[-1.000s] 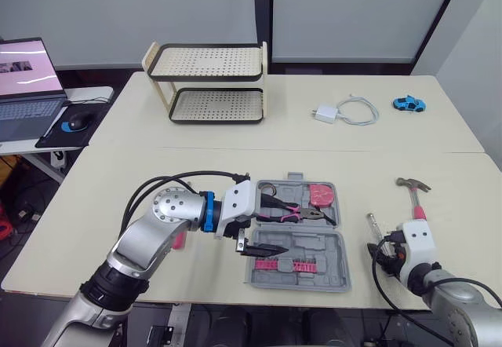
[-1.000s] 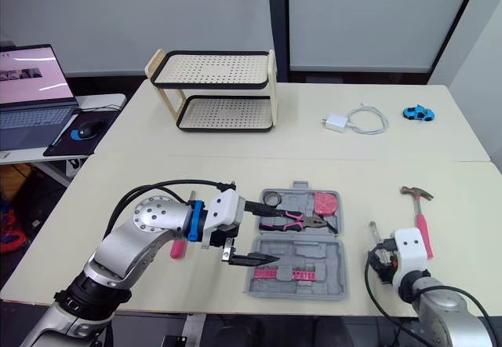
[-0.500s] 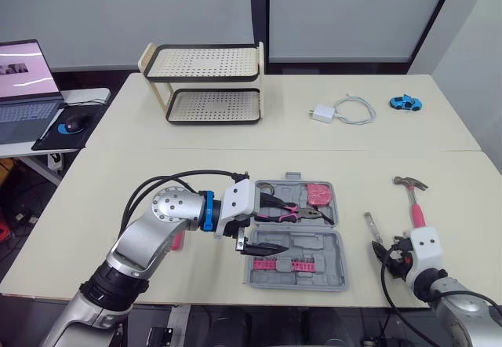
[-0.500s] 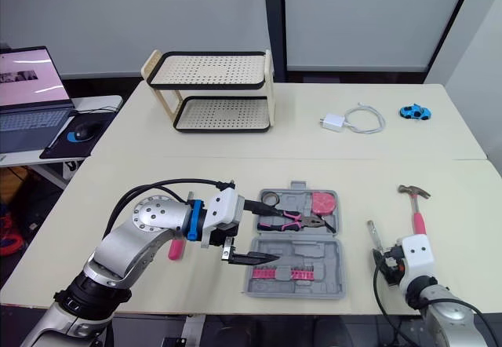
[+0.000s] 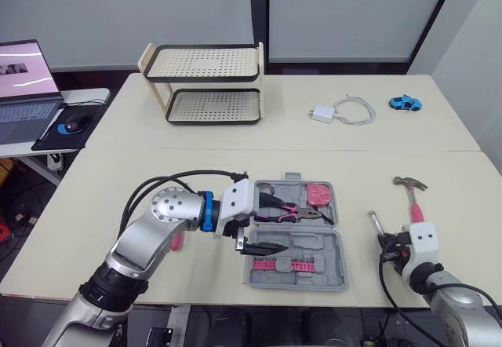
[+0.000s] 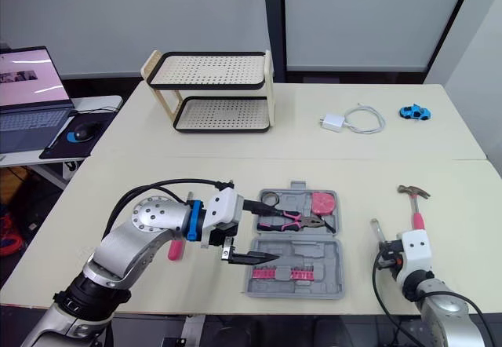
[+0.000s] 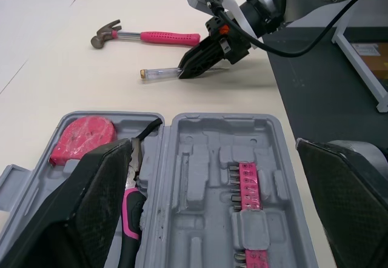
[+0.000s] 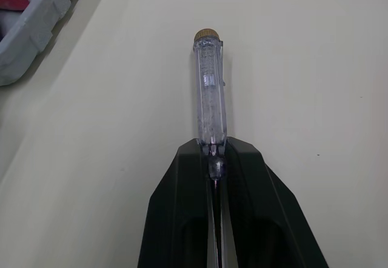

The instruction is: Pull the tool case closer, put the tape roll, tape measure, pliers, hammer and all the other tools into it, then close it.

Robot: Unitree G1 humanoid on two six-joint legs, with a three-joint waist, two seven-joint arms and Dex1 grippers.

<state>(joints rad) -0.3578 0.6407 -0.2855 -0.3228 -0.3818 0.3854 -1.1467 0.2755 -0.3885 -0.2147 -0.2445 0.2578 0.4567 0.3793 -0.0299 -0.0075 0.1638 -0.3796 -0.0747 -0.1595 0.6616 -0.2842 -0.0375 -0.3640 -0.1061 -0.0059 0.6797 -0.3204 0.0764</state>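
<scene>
Already the tool case (image 5: 302, 249) lies open near the front edge of the worktop (image 5: 196, 158), with the pliers (image 5: 290, 212) and the red tape measure (image 5: 319, 194) seated in its far half. The left tool (image 5: 276, 224) hangs over the case, fingers wide apart and empty. The right tool (image 8: 215, 147) is clamped on the shaft of a clear-handled screwdriver (image 8: 210, 89), low over the worktop right of the case. The hammer (image 5: 412, 198) lies just beyond, untouched. By this showing, the screwdriver, the hammer, the pink-handled tool left of the case and the closing are left to do.
</scene>
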